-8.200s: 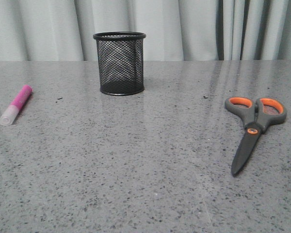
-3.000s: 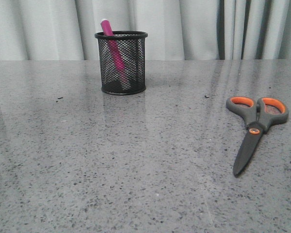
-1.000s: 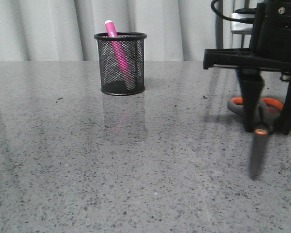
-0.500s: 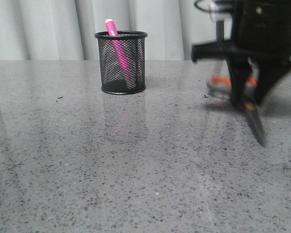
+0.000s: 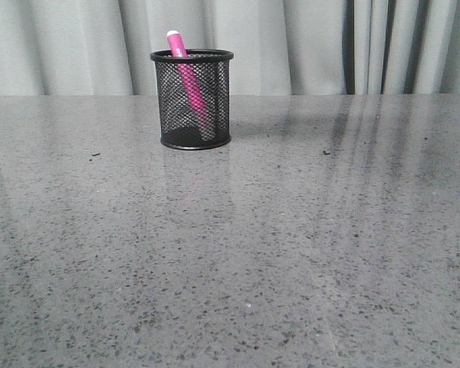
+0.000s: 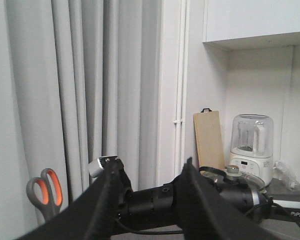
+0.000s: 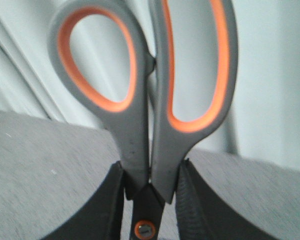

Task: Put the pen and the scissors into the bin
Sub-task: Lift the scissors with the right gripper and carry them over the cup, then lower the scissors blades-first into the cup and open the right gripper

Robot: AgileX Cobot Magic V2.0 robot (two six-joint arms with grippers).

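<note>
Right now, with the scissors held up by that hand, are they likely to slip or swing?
The scissors look rigid, so no flopping. The right hand pinches them near the pivot, loops up, so they might pivot between the fingers. Smooth handles could slip slightly.

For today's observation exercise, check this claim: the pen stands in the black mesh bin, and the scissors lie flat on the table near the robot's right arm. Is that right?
Not quite. The pen does stand in the bin, but the scissors are not on the table. The right wrist view shows the right gripper clamped on them, lifted up.
</note>
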